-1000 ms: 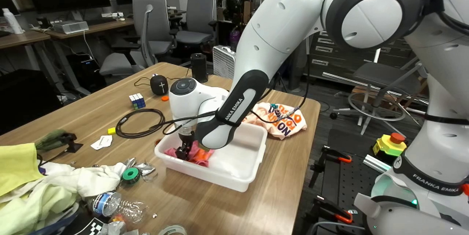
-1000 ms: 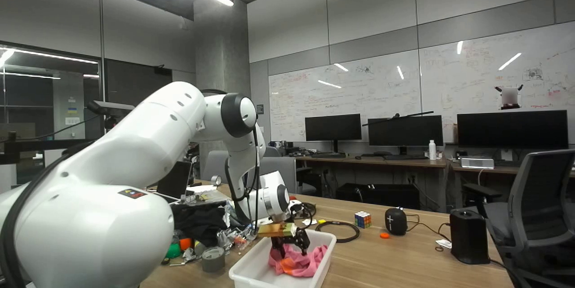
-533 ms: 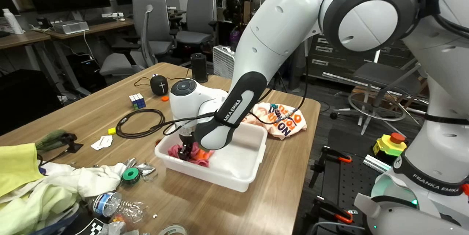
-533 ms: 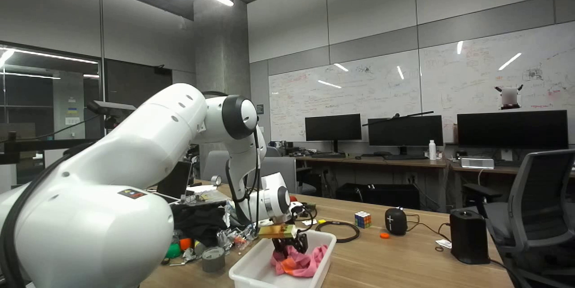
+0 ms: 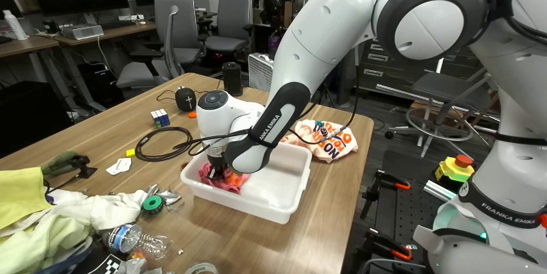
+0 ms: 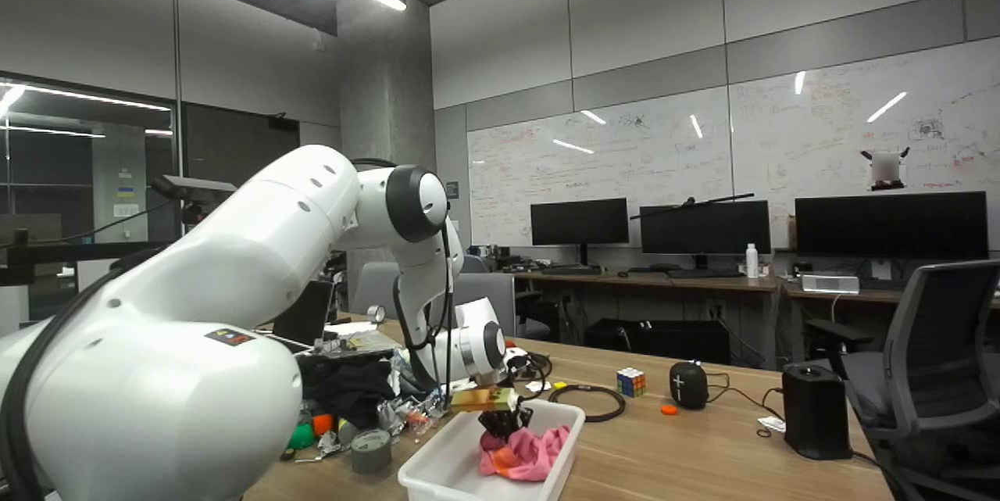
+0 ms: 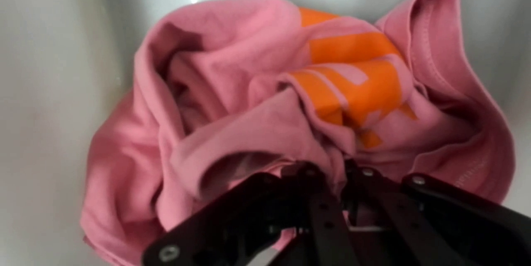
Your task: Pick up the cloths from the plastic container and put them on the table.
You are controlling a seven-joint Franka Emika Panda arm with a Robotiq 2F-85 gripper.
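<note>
The table (image 5: 324, 201), smooth wood-grain, extends beneath the gripper (image 7: 332, 170) and carries the plastic container (image 5: 252, 208). The container is a shallow, white, rectangular tub with rounded corners; its floor, apparently slick, lies below the gripper. The pink cloth (image 7: 274, 120) lies in the container, directly under the gripper, bunched in loose, rounded folds of matt fabric. Expect a light, limp, non-fragile load; it should not slip from a firm pinch, but loose ends may trail and unfold during lifting. Take hold at a raised fold near the middle of the bundle, so that both sides hang evenly. The gripper is closed on the cloth, with gathered fabric pinched between its jaws. A flat orange print (image 7: 352, 87) lies on the cloth just ahead of the gripper; a curved, stitched hem (image 7: 439, 50) lies further ahead, to the right in the wrist view.
</note>
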